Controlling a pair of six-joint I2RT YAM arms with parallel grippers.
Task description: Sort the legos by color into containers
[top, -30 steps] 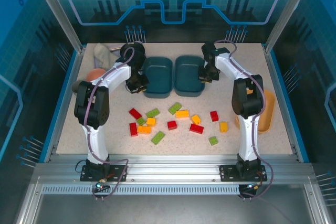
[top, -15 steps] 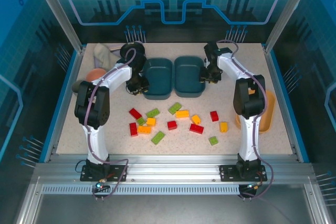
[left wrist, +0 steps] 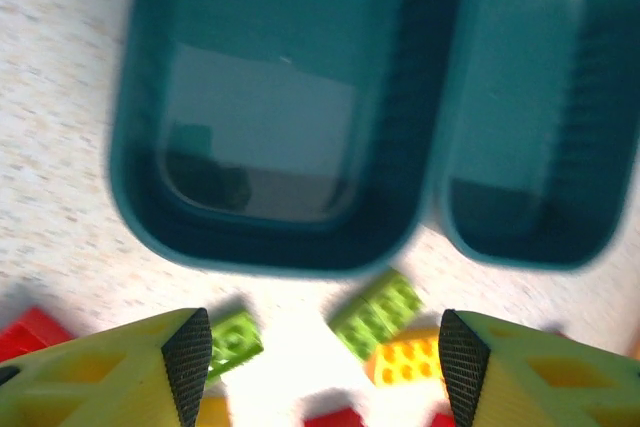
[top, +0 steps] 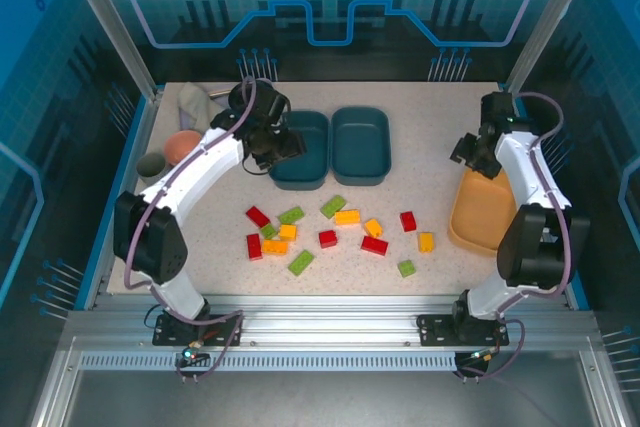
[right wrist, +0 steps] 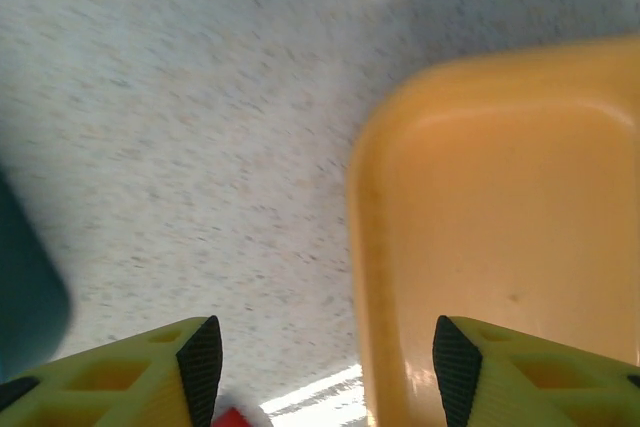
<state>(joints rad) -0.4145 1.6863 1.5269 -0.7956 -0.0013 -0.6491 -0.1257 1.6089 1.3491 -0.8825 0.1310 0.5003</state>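
Note:
Several red, green and orange legos lie scattered mid-table, among them a red one point(top: 258, 216), a green one point(top: 333, 206) and an orange one point(top: 347, 217). Behind them two empty dark teal containers point(top: 300, 147) point(top: 361, 144) stand side by side, and a yellow-orange container point(top: 483, 212) sits at the right. My left gripper point(top: 275, 142) hangs open at the left teal tub's left rim; its wrist view looks over that tub point(left wrist: 270, 117) with green point(left wrist: 378, 312) and orange point(left wrist: 405, 359) bricks between the fingers point(left wrist: 187, 367). My right gripper point(top: 470, 152) is open over the yellow tub's far-left rim point(right wrist: 365, 247), empty.
A pink bowl point(top: 182, 144), a grey cup point(top: 152, 164) and a beige cloth point(top: 195, 102) sit at the back left. Blue walls ring the table. A red brick point(right wrist: 232, 417) peeks in by the right gripper's left finger.
Both grippers went from shut to open. The right arm swung away from the right teal tub to the yellow tub. The left arm shifted over the left teal tub's edge.

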